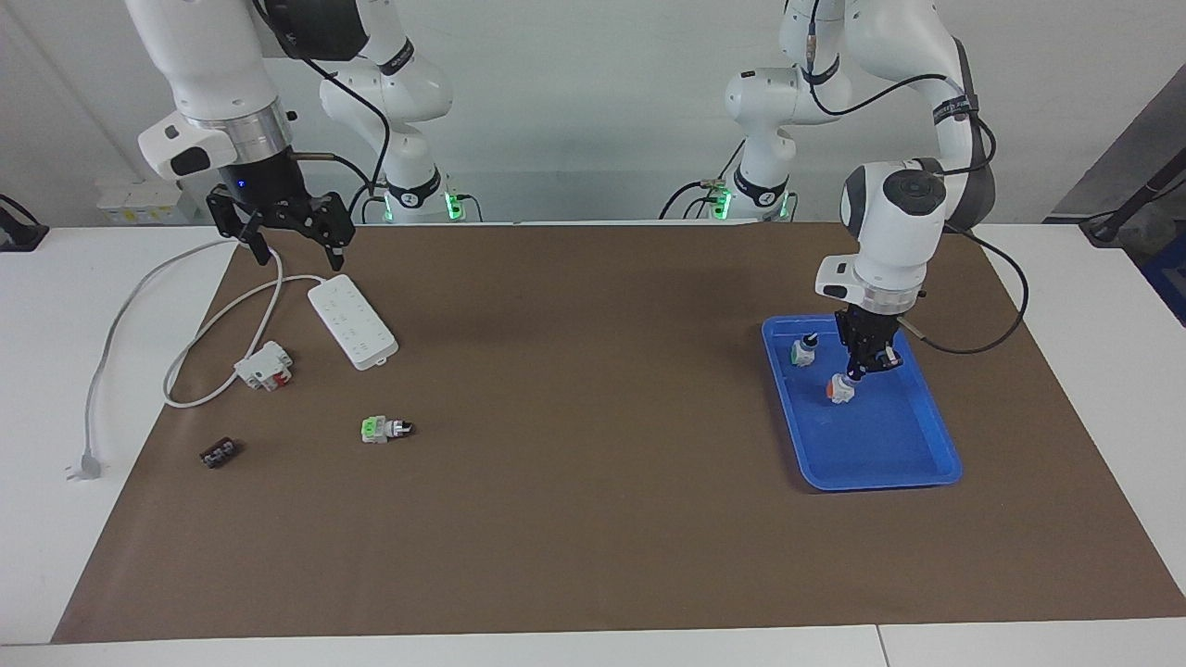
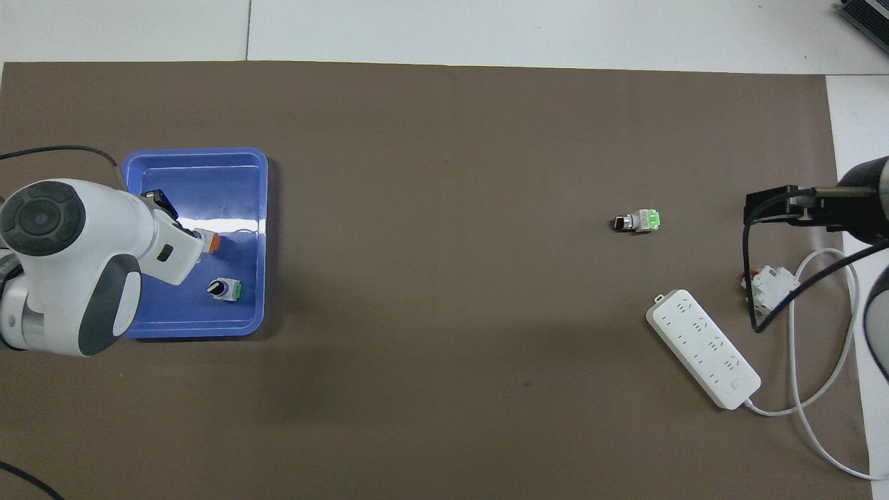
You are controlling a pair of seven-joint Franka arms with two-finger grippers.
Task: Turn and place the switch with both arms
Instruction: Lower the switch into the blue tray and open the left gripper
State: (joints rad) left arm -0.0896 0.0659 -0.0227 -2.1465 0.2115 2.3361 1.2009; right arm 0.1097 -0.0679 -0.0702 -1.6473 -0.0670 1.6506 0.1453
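The switch [image 1: 839, 388] hangs orange end down, low inside the blue tray [image 1: 927, 468], with my left gripper [image 1: 858, 372] shut on its knob end. I cannot tell whether it touches the tray floor. In the overhead view only the orange end of the switch [image 2: 210, 242] shows past the left arm's wrist [image 2: 170, 243], which hides the fingers. My right gripper [image 1: 295, 248] hangs open and holds nothing, over the power strip's cable at the right arm's end of the table. Its black fingers [image 2: 764, 207] show at the overhead view's edge.
A green-ended switch [image 1: 802, 352] stands in the tray beside the held one. Another green-ended switch [image 1: 386, 429] lies on the brown mat. A white power strip [image 1: 352, 321], a white-and-red block [image 1: 265, 365] and a small dark part [image 1: 219, 454] lie toward the right arm's end.
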